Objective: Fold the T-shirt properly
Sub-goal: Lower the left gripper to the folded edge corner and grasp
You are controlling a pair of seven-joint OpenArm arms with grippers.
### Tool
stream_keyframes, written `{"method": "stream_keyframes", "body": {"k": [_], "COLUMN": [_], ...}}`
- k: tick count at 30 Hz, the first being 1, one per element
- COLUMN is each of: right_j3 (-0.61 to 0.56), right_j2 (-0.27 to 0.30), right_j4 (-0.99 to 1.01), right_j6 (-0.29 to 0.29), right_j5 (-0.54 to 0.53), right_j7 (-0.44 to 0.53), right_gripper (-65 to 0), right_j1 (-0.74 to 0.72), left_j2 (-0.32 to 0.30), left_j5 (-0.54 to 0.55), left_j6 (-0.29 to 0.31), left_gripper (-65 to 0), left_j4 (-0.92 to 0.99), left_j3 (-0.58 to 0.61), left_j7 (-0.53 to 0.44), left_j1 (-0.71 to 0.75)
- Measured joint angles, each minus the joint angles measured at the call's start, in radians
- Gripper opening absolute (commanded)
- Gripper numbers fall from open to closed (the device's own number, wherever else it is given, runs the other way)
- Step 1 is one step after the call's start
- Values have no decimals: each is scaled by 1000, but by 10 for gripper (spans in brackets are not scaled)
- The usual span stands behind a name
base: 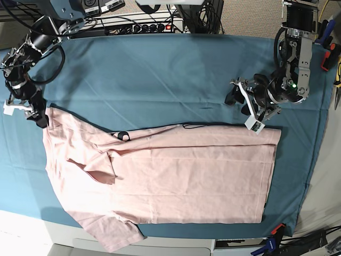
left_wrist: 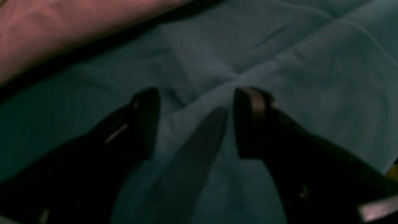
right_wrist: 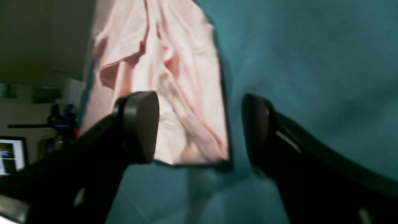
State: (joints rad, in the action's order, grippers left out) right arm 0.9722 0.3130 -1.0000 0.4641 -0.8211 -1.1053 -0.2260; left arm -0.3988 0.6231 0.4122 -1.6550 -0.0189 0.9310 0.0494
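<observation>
The pale pink T-shirt (base: 176, 176) lies flat across the teal table cloth (base: 160, 80), plain side up, with one sleeve folded in over its left part. My left gripper (base: 238, 101) is open and empty, just above the cloth beyond the shirt's far right corner. In the left wrist view (left_wrist: 197, 93) its jaws frame bare cloth, and the shirt (left_wrist: 46, 31) shows at the top left. My right gripper (base: 37, 114) is open at the shirt's far left corner. In the right wrist view (right_wrist: 197, 102) its jaws stand either side of the shirt's edge (right_wrist: 161, 62) without closing on it.
Cables and equipment (base: 144, 21) line the back edge. Tools (base: 330, 37) lie at the right edge. A clamp (base: 274, 232) holds the cloth at the front right corner. The shirt's lower sleeve (base: 106, 234) hangs over the front edge.
</observation>
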Motion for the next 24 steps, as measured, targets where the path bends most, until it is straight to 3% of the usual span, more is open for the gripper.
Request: {"method": "stream_keyframes", "body": {"k": [12,17,24], "right_j3": [0,-5,-5], "right_j2": [4,5,5], "right_j4": [32,32,32], "right_j6": [7,39,86], "right_j5": [-23,16,-32], "right_j7": [-36,-91,-110], "right_gripper": [-248,-495,-627], "right_j1": [-8,-10,-6], "left_j2": [0,0,0], "left_j5": [3,7,9], "left_j6": [0,0,-12], "left_gripper": [-273,-273,-273], "left_j4": [0,0,0], "left_j3": [0,0,0], "left_j7": [0,0,0], "left_j1": [0,0,-2]}}
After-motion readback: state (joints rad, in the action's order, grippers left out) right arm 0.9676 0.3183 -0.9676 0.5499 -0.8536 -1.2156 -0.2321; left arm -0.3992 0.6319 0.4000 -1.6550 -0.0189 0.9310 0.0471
